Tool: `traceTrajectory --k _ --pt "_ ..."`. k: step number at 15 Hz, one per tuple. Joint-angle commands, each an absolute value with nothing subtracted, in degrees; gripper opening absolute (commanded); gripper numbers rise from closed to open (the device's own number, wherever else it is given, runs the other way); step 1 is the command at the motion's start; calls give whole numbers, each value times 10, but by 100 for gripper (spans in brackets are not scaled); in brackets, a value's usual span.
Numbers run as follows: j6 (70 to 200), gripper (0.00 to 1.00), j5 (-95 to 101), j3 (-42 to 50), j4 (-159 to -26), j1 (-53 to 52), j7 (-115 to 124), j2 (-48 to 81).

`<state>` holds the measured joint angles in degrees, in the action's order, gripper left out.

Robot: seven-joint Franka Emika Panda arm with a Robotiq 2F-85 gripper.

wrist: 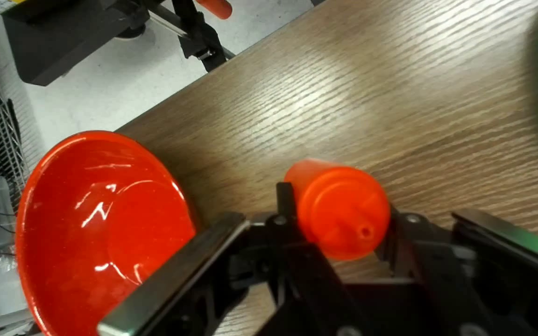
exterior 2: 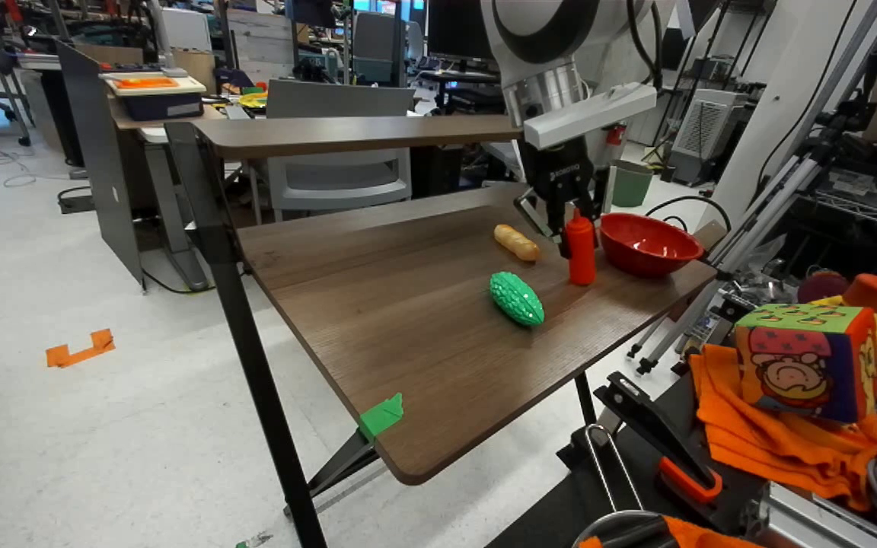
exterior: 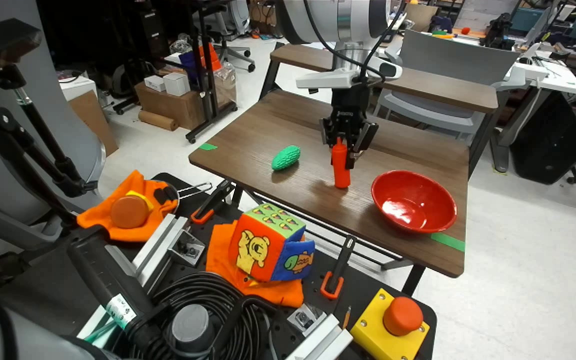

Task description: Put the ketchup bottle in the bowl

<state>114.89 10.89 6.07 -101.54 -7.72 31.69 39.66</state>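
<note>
Since ketchup bottle (exterior: 340,169) looks light, squeezable, hold mid-body gently; gripper (wrist: 337,217), partly closed, clasps it from 2 sides.

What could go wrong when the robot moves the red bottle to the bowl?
The ketchup bottle is upright between the fingers of the gripper, so a weak squeeze might let it slip and tip over. It's low beside the bowl, so swinging sideways before lifting could bump the bowl. And the bowl sits near the edge of the table, so a hard bump might knock it off.
</note>
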Motion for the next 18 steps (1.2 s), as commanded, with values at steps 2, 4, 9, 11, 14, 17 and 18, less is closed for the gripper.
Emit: traceTrajectory --k 2,4,9,11,14,17,18 --pt "1089 12 99 66 -986 -79 317 395" --pt "1075 12 93 63 -990 -72 307 378" --pt "1114 12 46 55 -1043 -27 244 301" --pt "1124 12 -4 54 -1057 2 223 283" --pt "1126 12 -56 65 -1056 39 208 275" --pt "1148 12 -61 78 -1055 64 206 277" --pt "1155 12 -63 81 -1053 70 204 280"
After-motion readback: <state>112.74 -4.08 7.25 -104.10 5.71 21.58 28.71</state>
